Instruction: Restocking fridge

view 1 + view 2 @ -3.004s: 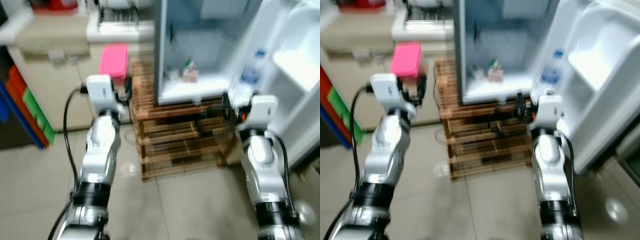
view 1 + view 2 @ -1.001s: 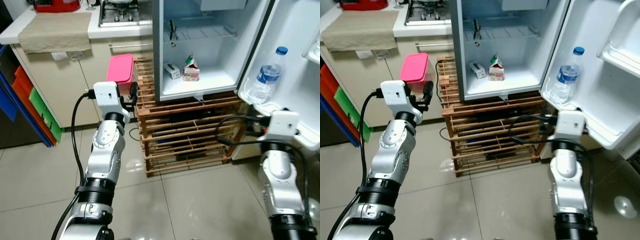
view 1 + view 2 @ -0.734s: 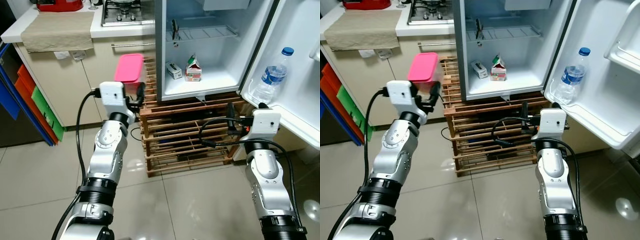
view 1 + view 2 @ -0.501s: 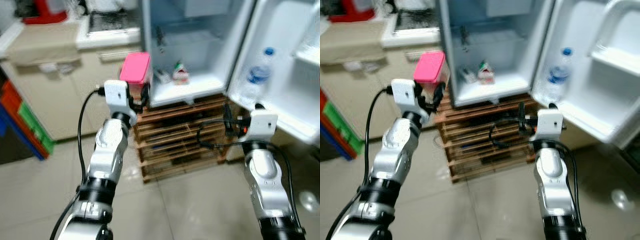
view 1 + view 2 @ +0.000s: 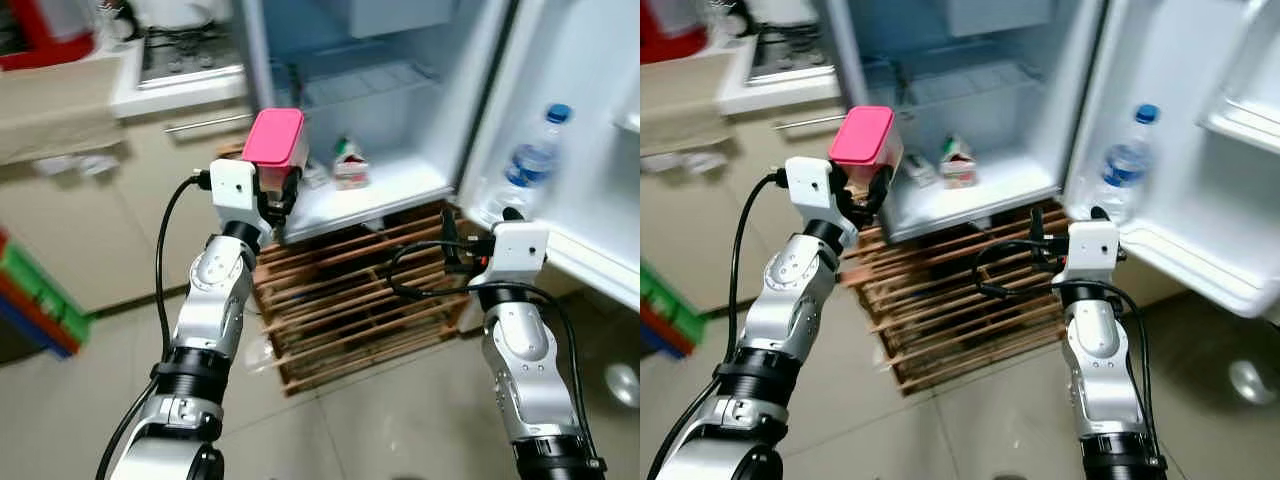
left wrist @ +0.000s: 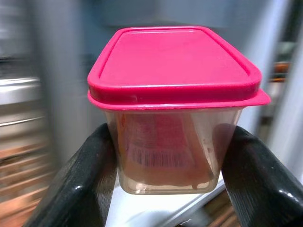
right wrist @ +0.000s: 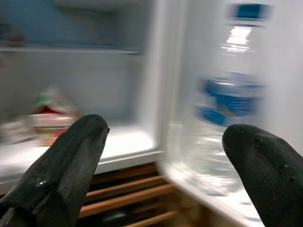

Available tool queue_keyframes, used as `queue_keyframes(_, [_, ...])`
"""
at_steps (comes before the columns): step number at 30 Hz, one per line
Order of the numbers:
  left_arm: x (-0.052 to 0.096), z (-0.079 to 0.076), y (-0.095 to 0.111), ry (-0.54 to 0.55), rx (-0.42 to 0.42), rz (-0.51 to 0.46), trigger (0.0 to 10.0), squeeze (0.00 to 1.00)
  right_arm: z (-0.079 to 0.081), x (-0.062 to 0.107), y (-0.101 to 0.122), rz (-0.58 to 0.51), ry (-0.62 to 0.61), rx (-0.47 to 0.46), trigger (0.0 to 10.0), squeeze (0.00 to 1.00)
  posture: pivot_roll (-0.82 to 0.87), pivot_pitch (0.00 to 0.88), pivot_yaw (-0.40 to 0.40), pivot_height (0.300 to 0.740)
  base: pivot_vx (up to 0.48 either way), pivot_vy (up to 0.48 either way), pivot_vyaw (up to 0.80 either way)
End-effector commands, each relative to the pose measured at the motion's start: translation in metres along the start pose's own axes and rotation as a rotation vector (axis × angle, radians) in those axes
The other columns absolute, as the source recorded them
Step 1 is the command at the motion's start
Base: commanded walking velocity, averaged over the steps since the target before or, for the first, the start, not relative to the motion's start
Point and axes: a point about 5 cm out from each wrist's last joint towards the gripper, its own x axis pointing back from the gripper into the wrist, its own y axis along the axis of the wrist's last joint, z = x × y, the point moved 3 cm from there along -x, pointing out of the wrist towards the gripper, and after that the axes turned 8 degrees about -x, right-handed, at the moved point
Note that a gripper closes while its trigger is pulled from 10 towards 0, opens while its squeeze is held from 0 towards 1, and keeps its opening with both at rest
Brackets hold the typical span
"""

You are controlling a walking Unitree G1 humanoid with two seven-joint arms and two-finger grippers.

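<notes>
Our left gripper (image 6: pixel 165 156) pinches a clear tub with a pink lid (image 6: pixel 173 104), one black finger (image 6: pixel 80 184) pressed on each side of the tub's wall. Through the clear wall we make out something reddish-brown inside and a barcode label. In the head views the tub (image 5: pixel 274 140) sits upright in our raised left gripper (image 5: pixel 276 195), just in front of the open fridge's (image 5: pixel 400 60) near edge, with the pink lid level with the lower shelf space.

Our right gripper (image 7: pixel 165 156) is spread wide with nothing between its fingers (image 7: pixel 66 161). It hangs lower than the left one, in front of the wooden slatted crate (image 5: pixel 350 300) under the fridge, with a black cable (image 5: pixel 420 270) looping beside its wrist.

Just beyond the right gripper stands a water bottle with a blue cap (image 5: pixel 530 160), upright in the bottom rack of the open fridge door (image 5: pixel 590 120). Beyond the left gripper and the tub, a small carton (image 5: pixel 350 165) sits on the white fridge floor (image 5: pixel 370 195), and a wire shelf (image 5: pixel 360 80) runs across above it.

Farther off to the left gripper's outer side we see a cabinet (image 5: pixel 90 220) and a gas hob (image 5: pixel 185 55) on the counter, both blurred.
</notes>
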Motion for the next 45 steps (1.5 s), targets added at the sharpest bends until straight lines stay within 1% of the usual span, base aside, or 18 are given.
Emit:
queue_keyframes(1, [-0.003, -0.008, 0.006, -0.037, 0.003, -0.021, 10.0, 0.0, -0.004, 0.0, 0.005, -0.016, -0.007, 0.002, 10.0, 0.0, -0.16, 0.0, 0.064, 0.74, 0.48, 0.0, 0.0])
queue_keyframes(6, [-0.004, -0.016, 0.01, -0.079, -0.044, -0.043, 10.0, 0.0, -0.003, 0.005, 0.002, -0.005, -0.005, 0.0, 10.0, 0.0, -0.16, 0.0, 0.07, 0.74, 0.373, 0.0, 0.0])
queue_keyframes(9, [-0.007, -0.022, 0.008, -0.104, -0.041, -0.022, 10.0, 0.0, -0.001, 0.006, 0.002, -0.006, 0.003, -0.006, 10.0, 0.0, -0.17, 0.0, 0.071, 0.74, 0.0, 0.0, 0.0])
queue_keyframes(11, [-0.01, -0.025, 0.006, -0.115, -0.007, -0.01, 10.0, 0.0, -0.001, 0.006, 0.004, -0.011, 0.009, -0.009, 10.0, 0.0, -0.17, 0.0, 0.07, 0.74, 0.0, 0.0, 0.0])
queue_keyframes(12, [-0.013, -0.031, 0.008, -0.148, 0.009, -0.012, 10.0, 0.0, -0.001, 0.007, 0.006, -0.014, 0.011, -0.009, 10.0, 0.0, -0.17, 0.0, 0.063, 0.74, 0.0, 0.0, 0.0])
queue_keyframes(13, [-0.013, -0.031, 0.008, -0.148, 0.009, -0.012, 10.0, 0.0, -0.001, 0.007, 0.006, -0.014, 0.011, -0.009, 10.0, 0.0, -0.17, 0.0, 0.063, 0.74, 0.0, 0.0, 0.0])
queue_keyframes(16, [-0.021, -0.045, 0.007, -0.198, 0.024, 0.007, 10.0, 0.0, -0.003, 0.019, 0.005, 0.005, 0.015, -0.007, 10.0, 0.0, -0.18, 0.0, 0.062, 0.74, 0.0, 0.0, 0.0])
queue_keyframes(19, [-0.024, -0.05, 0.005, -0.212, 0.028, 0.023, 10.0, 0.0, -0.003, 0.023, 0.003, 0.013, 0.016, -0.005, 10.0, 0.0, -0.19, 0.0, 0.068, 0.74, 0.0, 0.0, 0.0])
queue_keyframes(20, [-0.025, -0.053, 0.005, -0.223, 0.028, 0.025, 10.0, 0.0, -0.004, 0.025, 0.003, 0.016, 0.013, -0.006, 10.0, 0.0, -0.2, 0.0, 0.076, 0.74, 0.0, 0.0, 0.0])
queue_keyframes(21, [-0.026, -0.06, 0.006, -0.248, 0.045, 0.024, 10.0, 0.0, -0.005, 0.026, 0.003, 0.017, 0.003, -0.006, 10.0, 0.0, -0.2, 0.0, 0.079, 0.74, 0.0, 0.0, 0.0])
queue_keyframes(22, [-0.026, -0.06, 0.006, -0.248, 0.045, 0.024, 10.0, 0.0, -0.005, 0.026, 0.003, 0.017, 0.003, -0.006, 10.0, 0.0, -0.2, 0.0, 0.079, 0.74, 0.0, 0.0, 0.0])
queue_keyframes(24, [-0.026, -0.068, 0.006, -0.274, 0.056, 0.022, 10.0, 0.0, -0.007, 0.025, 0.005, 0.013, -0.005, -0.006, 10.0, 0.0, -0.21, 0.0, 0.083, 0.74, 0.0, 0.0, 0.0])
queue_keyframes(25, [-0.026, -0.068, 0.006, -0.274, 0.056, 0.022, 10.0, 0.0, -0.007, 0.025, 0.005, 0.013, -0.005, -0.006, 10.0, 0.0, -0.21, 0.0, 0.083, 0.74, 0.0, 0.0, 0.0])
queue_keyframes(29, [-0.03, -0.08, 0.004, -0.313, 0.087, 0.025, 10.0, 0.0, -0.006, 0.025, 0.009, 0.01, 0.01, -0.002, 10.0, 0.0, -0.22, 0.0, 0.078, 0.74, 0.171, -0.167, 0.0])
queue_keyframes(34, [-0.035, -0.082, 0.002, -0.289, 0.099, 0.039, 10.0, 0.0, -0.003, 0.028, 0.008, 0.021, 0.03, -0.003, 10.0, 0.0, -0.22, 0.0, 0.078, 0.74, 0.379, -0.289, 0.0])
queue_keyframes(37, [-0.036, -0.079, 0.0, -0.268, 0.114, 0.053, 10.0, 0.0, -0.002, 0.03, 0.008, 0.025, 0.038, -0.004, 10.0, 0.0, -0.23, 0.0, 0.082, 0.74, 0.399, -0.262, 0.0])
queue_keyframes(42, [-0.039, -0.069, -0.007, -0.213, 0.144, 0.085, 10.0, 0.0, -0.001, 0.033, 0.007, 0.033, 0.042, -0.011, 10.0, 0.0, -0.23, 0.0, 0.092, 0.74, 0.433, -0.049, 0.0])
queue_keyframes(45, [-0.039, -0.065, -0.01, -0.193, 0.137, 0.09, 10.0, 0.0, 0.002, 0.034, 0.006, 0.041, 0.057, -0.02, 10.0, 0.0, -0.23, 0.0, 0.094, 0.74, 0.445, 0.0, 0.0])
